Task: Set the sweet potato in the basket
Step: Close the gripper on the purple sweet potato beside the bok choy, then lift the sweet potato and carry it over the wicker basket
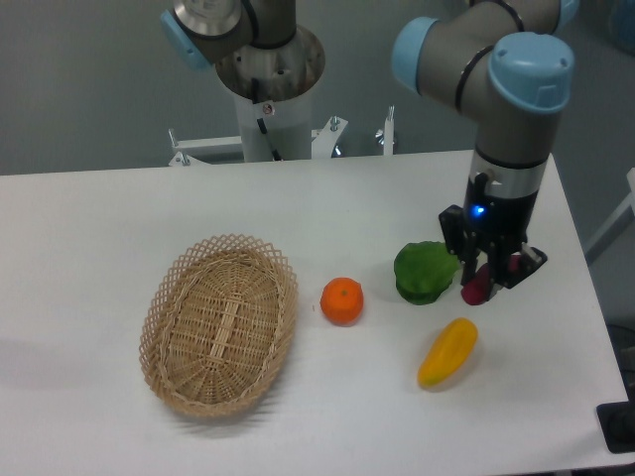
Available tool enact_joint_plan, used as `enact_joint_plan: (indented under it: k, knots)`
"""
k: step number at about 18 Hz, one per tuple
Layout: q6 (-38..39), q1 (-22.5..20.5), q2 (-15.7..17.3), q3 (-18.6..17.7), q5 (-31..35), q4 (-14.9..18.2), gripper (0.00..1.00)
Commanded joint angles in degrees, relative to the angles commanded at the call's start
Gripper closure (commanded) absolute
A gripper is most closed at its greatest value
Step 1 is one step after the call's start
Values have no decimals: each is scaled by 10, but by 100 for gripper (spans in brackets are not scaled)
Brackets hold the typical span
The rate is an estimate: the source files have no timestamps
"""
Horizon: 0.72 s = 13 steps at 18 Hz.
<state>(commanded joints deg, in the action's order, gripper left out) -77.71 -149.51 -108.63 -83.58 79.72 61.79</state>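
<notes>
Fingers holding the sweet potato above the worktop

The fingers [486,281] are closed on the sweet potato [475,288], which is lifted off the white worktop [119,228], though the height is hard to judge. Just left of them lies a green vegetable [425,271], below them a yellow vegetable [447,351]. Further left is an orange fruit [341,300], and far left the basket [219,323].

A plain grey-green wall [89,79] is seen across the far side. The near ground is filled by a white, flat-topped table [119,228], evenly lit, with soft shadows cast.
</notes>
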Motion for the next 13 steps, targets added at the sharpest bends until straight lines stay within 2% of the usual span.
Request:
enact_joint_plan:
  k: [4, 7, 12, 13]
  knots:
    - [92, 45, 7, -9, 3, -6, 67]
    - [160, 83, 8, -31, 4, -25, 67]
    - [282, 148, 8, -45, 9, -40, 67]
    - [297, 159, 5, -45, 13, -53, 66]
